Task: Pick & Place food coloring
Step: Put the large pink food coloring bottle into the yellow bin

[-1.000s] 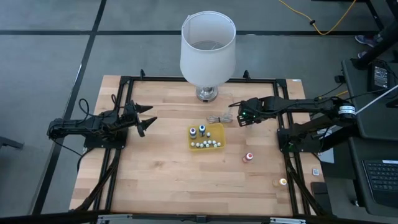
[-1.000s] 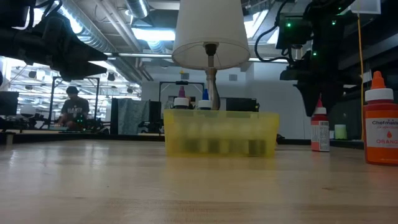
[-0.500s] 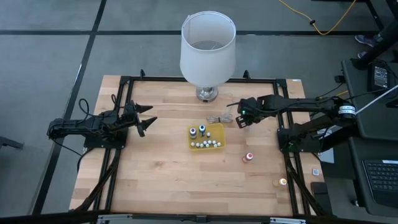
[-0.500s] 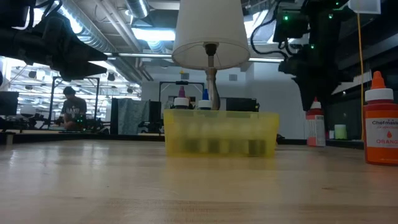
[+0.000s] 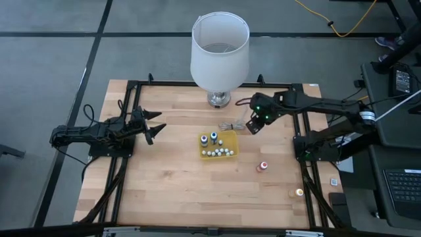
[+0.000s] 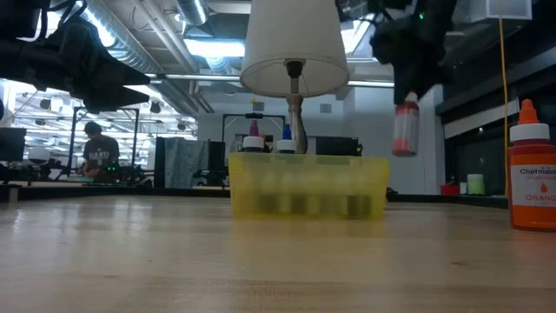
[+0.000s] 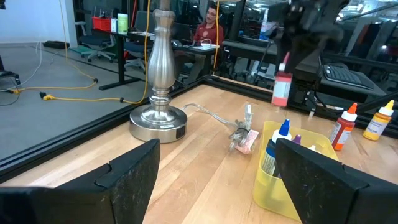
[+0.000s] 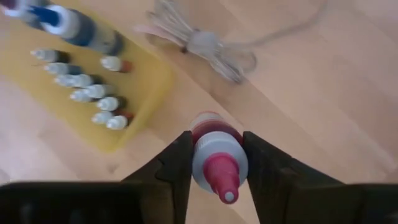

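Pink-filled, a food coloring bottle (image 8: 214, 152) hangs clamped between the right gripper's (image 8: 214, 163) fingers, lifted above the wooden table (image 5: 171, 184) to the right of the lamp base (image 5: 219, 99) and the yellow tray (image 5: 229, 139), which holds more small bottles. The left gripper (image 5: 154, 125) waits, jaws spread wide, at the table's left side.

The tray (image 5: 227, 139) sits mid-table before the lamp (image 5: 220, 49), a coiled cord (image 5: 229, 125) between them.
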### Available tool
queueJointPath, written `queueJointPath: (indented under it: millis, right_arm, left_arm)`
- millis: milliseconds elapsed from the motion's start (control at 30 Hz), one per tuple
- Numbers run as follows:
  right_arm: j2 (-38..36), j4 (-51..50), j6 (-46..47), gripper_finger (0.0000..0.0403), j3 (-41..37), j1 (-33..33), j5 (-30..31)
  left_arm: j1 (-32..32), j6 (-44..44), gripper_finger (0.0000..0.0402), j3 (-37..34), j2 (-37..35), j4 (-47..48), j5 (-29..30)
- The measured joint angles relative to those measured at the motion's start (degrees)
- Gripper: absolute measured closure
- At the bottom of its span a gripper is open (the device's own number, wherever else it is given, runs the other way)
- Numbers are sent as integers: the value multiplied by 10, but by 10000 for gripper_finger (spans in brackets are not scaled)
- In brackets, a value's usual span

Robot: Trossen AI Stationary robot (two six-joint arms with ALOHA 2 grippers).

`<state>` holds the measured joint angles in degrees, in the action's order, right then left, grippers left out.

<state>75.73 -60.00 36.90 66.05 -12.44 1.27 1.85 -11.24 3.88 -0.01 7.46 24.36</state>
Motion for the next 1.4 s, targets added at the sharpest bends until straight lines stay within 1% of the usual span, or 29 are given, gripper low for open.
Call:
queueJointPath:
  millis: [133, 267, 333, 533, 633, 767, 1000, 1200, 1400]
  right_arm:
    - [22, -25, -29, 267, 57, 12, -3]
    - [59, -32, -60, 280, 108, 33, -5]
    - [80, -32, -74, 280, 131, 42, -5]
    - [147, -27, -115, 269, 187, 64, -5]
    - [176, -14, -128, 273, 201, 74, -5]
    - [205, 11, -134, 278, 203, 86, -5]
    - [234, 35, -136, 271, 199, 97, 5]
    - [236, 84, -132, 274, 154, 98, 6]
    - [236, 112, -150, 271, 124, 96, 40]
  left_arm:
    - [0, 0, 90, 0, 0, 0, 0]
    - [0, 0, 90, 0, 0, 0, 0]
    - [0, 0, 89, 0, 0, 0, 0]
    - [0, 0, 91, 0, 0, 0, 0]
    - [0, 0, 90, 0, 0, 0, 0]
    - [0, 0, 89, 0, 0, 0, 0]
    - [0, 0, 90, 0, 0, 0, 0]
    - [0, 0, 90, 0, 0, 0, 0]
    - [0, 0, 89, 0, 0, 0, 0]
